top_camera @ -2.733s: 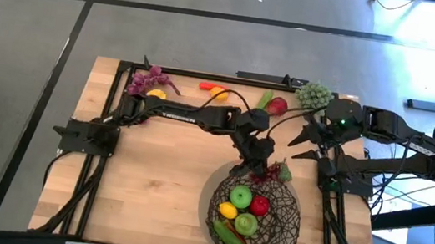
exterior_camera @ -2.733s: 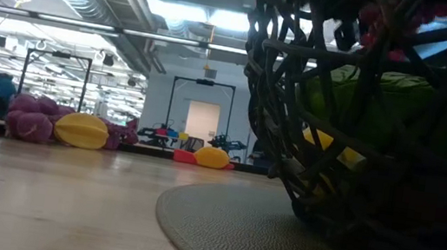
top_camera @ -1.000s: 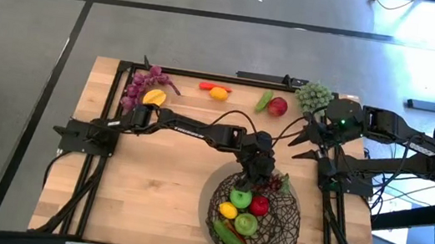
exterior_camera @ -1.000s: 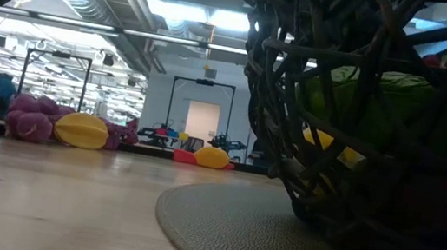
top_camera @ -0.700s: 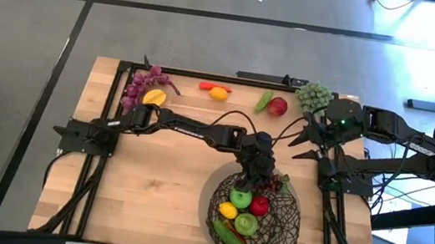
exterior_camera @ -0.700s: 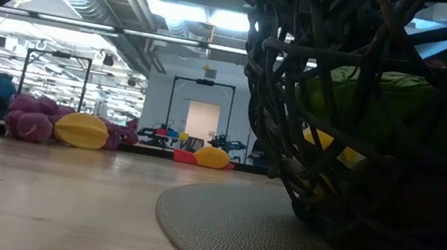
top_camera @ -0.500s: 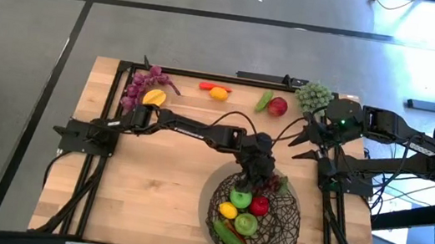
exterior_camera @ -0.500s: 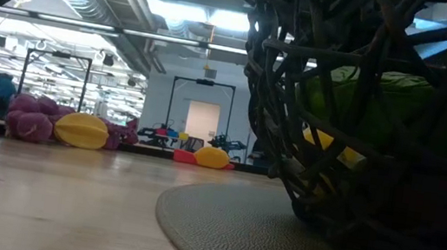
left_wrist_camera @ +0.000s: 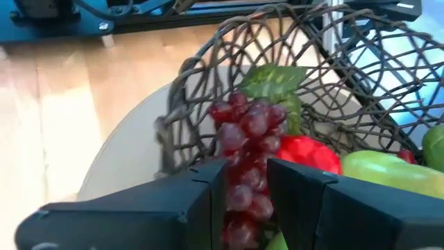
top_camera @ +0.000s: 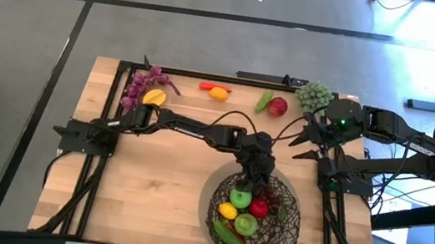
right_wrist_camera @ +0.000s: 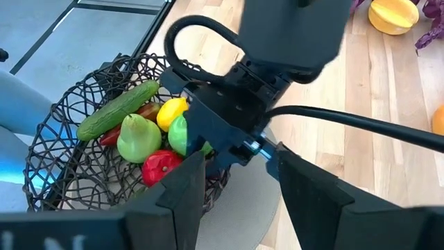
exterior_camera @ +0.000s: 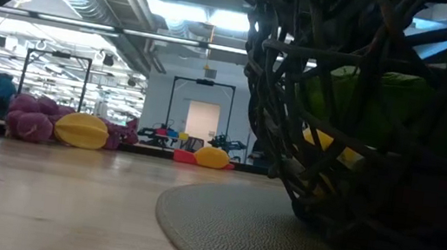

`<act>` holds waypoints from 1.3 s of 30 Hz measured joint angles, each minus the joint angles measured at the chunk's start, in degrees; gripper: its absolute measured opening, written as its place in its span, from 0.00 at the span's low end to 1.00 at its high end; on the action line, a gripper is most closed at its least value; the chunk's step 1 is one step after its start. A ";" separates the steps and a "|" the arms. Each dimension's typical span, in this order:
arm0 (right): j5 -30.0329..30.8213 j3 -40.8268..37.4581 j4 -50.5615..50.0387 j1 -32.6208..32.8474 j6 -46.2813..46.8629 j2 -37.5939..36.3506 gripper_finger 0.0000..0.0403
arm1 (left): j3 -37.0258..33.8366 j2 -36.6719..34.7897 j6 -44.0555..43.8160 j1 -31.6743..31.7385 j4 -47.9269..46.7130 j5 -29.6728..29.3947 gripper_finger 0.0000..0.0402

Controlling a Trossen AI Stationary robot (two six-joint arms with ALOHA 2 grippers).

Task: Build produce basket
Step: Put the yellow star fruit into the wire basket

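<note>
Over the woven twig basket (top_camera: 271, 227), the left gripper (left_wrist_camera: 246, 182) had let go of the glossy round red grapes (left_wrist_camera: 244, 149); right gripper (right_wrist_camera: 236, 163) stood parted, empty.

The surface (top_camera: 160, 178) is pale wood with a smooth, lightly sheened grain. The basket (top_camera: 283, 228) is woven of dark brown, wire-like twigs, matt and rough. It sits on a round grey mat (exterior_camera: 226, 231) with a fine pebbled texture. The red grapes (left_wrist_camera: 246, 149) look like glossy plastic beads with a matt green leaf, and the red apple (left_wrist_camera: 309, 154) shines smoothly. The left hand (left_wrist_camera: 246, 201) has matt black plastic fingers (left_wrist_camera: 201, 198); the right hand (right_wrist_camera: 236, 184) looks the same.
</note>
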 joint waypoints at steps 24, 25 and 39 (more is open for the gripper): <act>12.39 1.42 -1.30 0.04 6.28 -3.54 0.44 | 0.10 -19.61 -9.10 7.33 -21.04 -21.32 0.22; 14.81 1.42 -1.29 0.04 7.19 -3.52 0.44 | 0.06 -20.59 -10.52 7.77 -23.12 -23.07 0.22; 19.45 7.89 -2.16 -1.86 2.71 9.64 0.44 | 0.04 -29.71 -26.41 15.81 -40.21 -33.26 0.22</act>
